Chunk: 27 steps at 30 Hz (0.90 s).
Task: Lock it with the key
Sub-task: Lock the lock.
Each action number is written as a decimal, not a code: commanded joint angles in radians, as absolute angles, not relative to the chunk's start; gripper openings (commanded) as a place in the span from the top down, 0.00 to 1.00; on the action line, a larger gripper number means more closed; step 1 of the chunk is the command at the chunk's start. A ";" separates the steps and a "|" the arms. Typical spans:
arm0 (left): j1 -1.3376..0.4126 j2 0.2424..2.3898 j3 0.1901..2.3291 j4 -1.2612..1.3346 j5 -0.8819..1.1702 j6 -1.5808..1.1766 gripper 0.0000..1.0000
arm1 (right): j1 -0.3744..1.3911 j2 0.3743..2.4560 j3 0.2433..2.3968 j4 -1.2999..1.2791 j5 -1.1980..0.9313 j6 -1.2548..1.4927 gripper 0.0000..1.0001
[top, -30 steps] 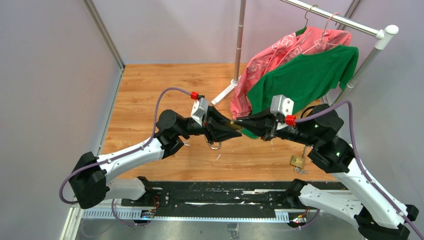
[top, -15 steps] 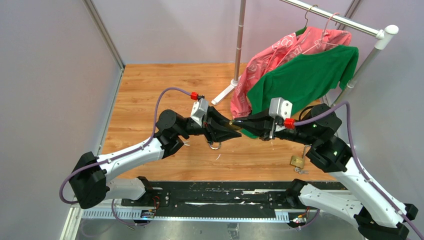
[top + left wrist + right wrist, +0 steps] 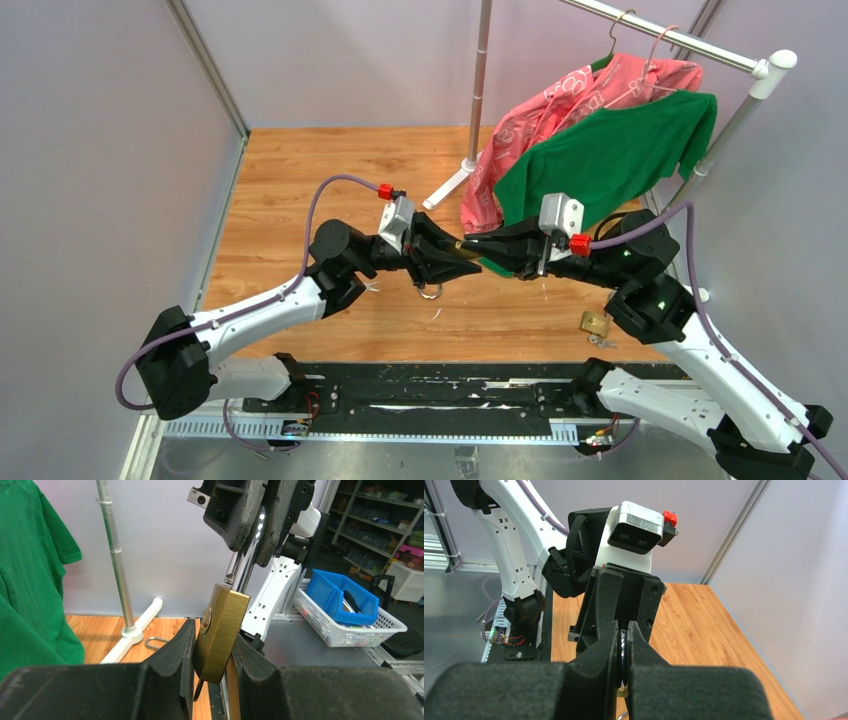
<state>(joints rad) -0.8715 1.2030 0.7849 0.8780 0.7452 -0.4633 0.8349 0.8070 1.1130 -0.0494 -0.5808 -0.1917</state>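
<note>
A brass padlock [image 3: 220,630] stands tilted between the pads of my left gripper [image 3: 214,640], which is shut on its body. Its chrome shackle [image 3: 243,570] rises into my right gripper [image 3: 255,525], shut on it from above. In the right wrist view the shackle [image 3: 623,650] shows as a thin shiny bar pinched between the fingers of the right gripper [image 3: 623,630]. A dark key [image 3: 198,689] pokes out below the padlock, and its ring [image 3: 430,291] hangs under the left gripper [image 3: 455,255]. The two grippers meet tip to tip above the table, the right gripper [image 3: 480,245] coming from the right.
A second brass padlock [image 3: 595,322] lies on the wooden table [image 3: 300,180] near the right arm's base. A clothes rail [image 3: 480,90] at the back right carries a pink shirt [image 3: 560,105] and a green shirt [image 3: 610,155]. A metal loop [image 3: 155,642] lies by the rail's foot.
The right wrist has turned slightly and shifted a little toward the left gripper. Both grips on the padlock stay as they were.
</note>
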 commanded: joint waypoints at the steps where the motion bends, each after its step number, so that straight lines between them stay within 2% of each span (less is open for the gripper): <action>1: -0.892 1.151 0.832 1.015 0.707 -0.480 1.00 | 0.826 0.840 1.019 -0.181 -0.582 -0.133 1.00; 16: -0.893 1.150 0.844 1.043 0.735 -0.470 1.00 | 0.815 0.879 0.969 -0.109 -0.621 -0.106 1.00; 27: -0.883 1.136 0.867 1.089 0.709 -0.501 1.00 | 0.802 0.889 0.847 -0.010 -0.646 -0.033 1.00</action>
<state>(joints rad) -0.8639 1.1995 0.7849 0.8570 0.7597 -0.4576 0.8066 0.8021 0.9710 0.1757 -0.6106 -0.0704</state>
